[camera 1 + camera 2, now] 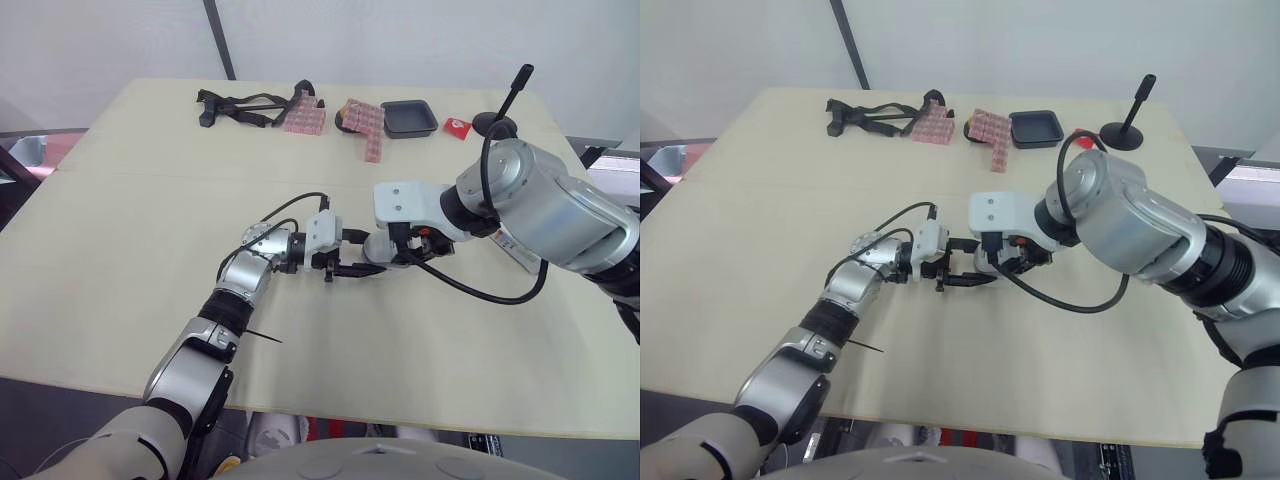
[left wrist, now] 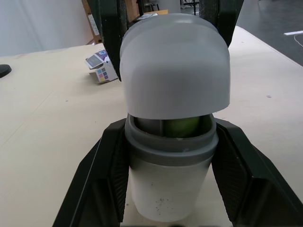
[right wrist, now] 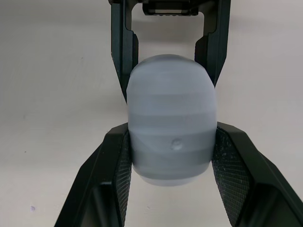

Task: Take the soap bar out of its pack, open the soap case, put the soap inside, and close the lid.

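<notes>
**Soap case (image 2: 168,189), lid (image 2: 175,66) part-seated**

Located at mid-tabletop (image 1: 150,200), between both grippers. Left gripper (image 2: 168,156) closed on lower shell, right gripper (image 3: 173,151) closed on lid. Green soap (image 2: 182,125) visible inside through open gap. Handling advice: keep lid square to rim, press straight along case axis, brace lower shell firmly, avoid tilting until fully seated.

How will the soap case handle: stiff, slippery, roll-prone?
The soap case looks like smooth hard plastic: probably rigid, slippery in the left gripper. Its lid sits ajar over the green soap, so it could shift. Rounded shape: may roll if released.
</notes>
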